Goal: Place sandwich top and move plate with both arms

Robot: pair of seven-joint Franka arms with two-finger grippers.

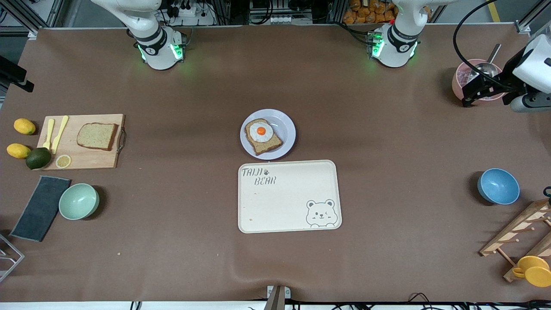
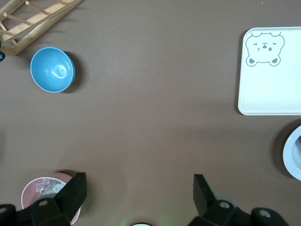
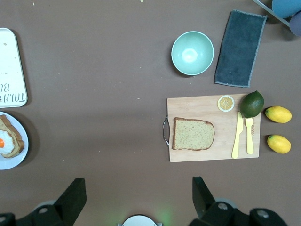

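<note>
My right gripper [image 3: 136, 197] hangs high above the bare table near the cutting board [image 3: 197, 153], fingers spread wide and holding nothing; my left gripper [image 2: 138, 197] waits the same way, open and empty, over the table near the pink cup [image 2: 40, 190]. The plain bread slice [image 1: 97, 136] lies flat on the board, untouched. The plate [image 1: 284, 137], carrying the egg-topped slice [image 1: 262, 135], sits mid-table just beside the cream tray [image 1: 292, 198]. So I judge nothing is begun: next, my right gripper must descend onto that slice and pinch its edges.
</note>
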